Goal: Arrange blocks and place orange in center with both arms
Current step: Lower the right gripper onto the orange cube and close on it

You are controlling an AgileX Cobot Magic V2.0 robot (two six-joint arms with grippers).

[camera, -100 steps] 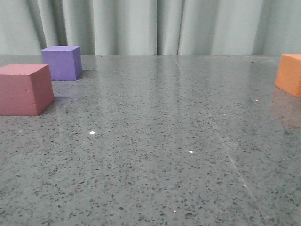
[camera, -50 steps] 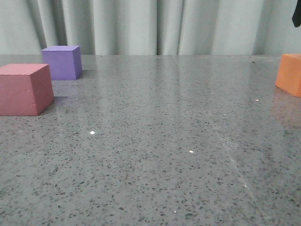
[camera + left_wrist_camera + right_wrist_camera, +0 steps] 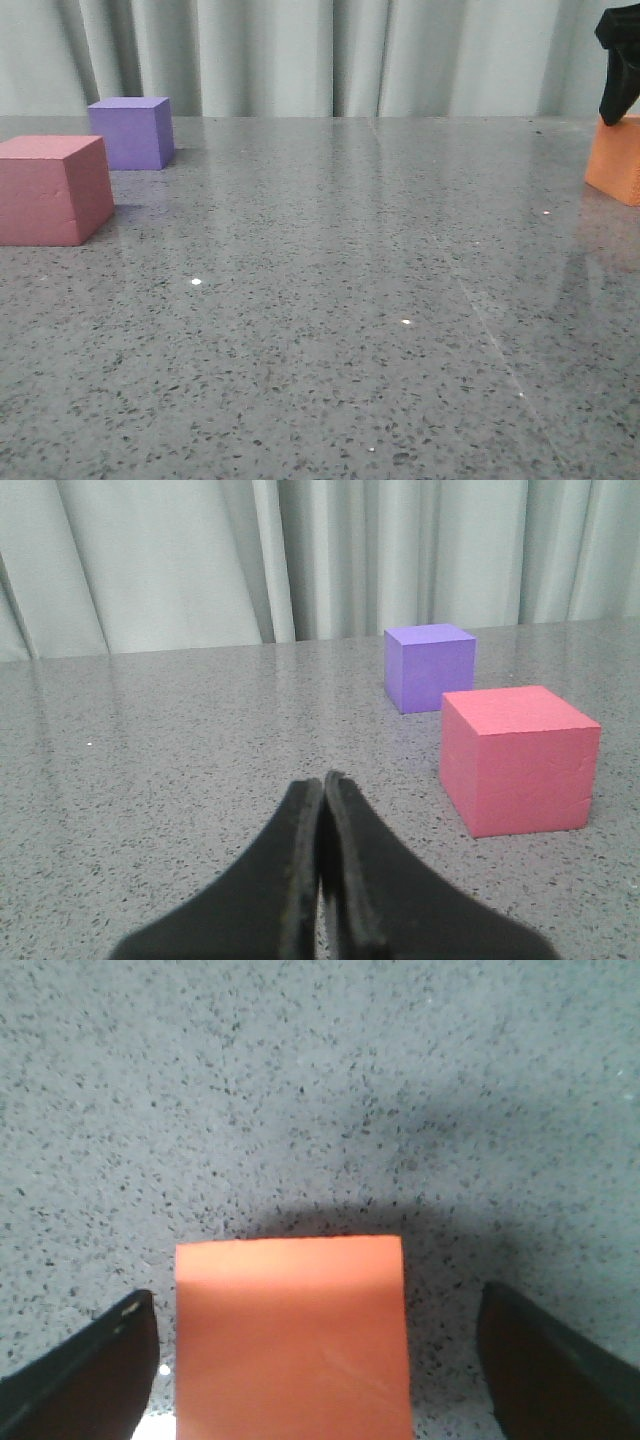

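Observation:
The pink-red cube [image 3: 52, 190] sits at the left of the grey table, with the purple cube [image 3: 131, 132] just behind it; both also show in the left wrist view, pink-red [image 3: 518, 760] and purple [image 3: 430, 666]. The orange cube [image 3: 617, 158] sits at the far right edge. My right gripper [image 3: 620, 90] hangs just above it, only partly in view. In the right wrist view the orange cube [image 3: 292, 1335] lies between my wide-open fingers [image 3: 95, 1370], untouched. My left gripper [image 3: 322, 810] is shut and empty, low over the table, apart from the pink-red cube.
The speckled grey table [image 3: 340, 300] stretches between the cubes. A pale green curtain [image 3: 300, 55] hangs behind the table's far edge.
My right gripper has come down into the front view at the top right, over the orange cube. The cubes have not moved.

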